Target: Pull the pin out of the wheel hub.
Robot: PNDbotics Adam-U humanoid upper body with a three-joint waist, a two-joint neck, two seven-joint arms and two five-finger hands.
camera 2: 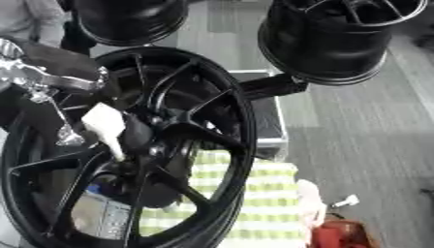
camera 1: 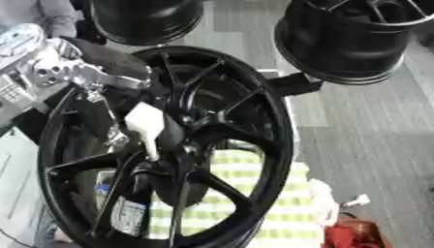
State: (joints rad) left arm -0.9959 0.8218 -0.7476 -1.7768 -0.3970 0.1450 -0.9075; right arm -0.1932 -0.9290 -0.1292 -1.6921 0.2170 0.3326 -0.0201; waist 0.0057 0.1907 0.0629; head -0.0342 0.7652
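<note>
The pin is showing as a pale, tapered piece, wide at its upper end and narrowing down toward the centre of the wheel hub, where its thin tip is sitting at or in the hub's bore, so by the look of it the pin is not yet drawn out. The wheel hub is a black spoked rim lying face up and filling the near left of both views, which is leaving its centre facing the robot and open to a reach through the spokes. The left hand is coming in from the upper left, its silver and black parts lying just beside the pin's wide end; whether its fingers are curled round the pin cannot be told, since spokes and dark parts are covering that spot. The right hand is not showing in either view. Behind the rim a green-and-white striped cloth is lying low, and two more black rims are sitting farther off, well apart from the work.
</note>
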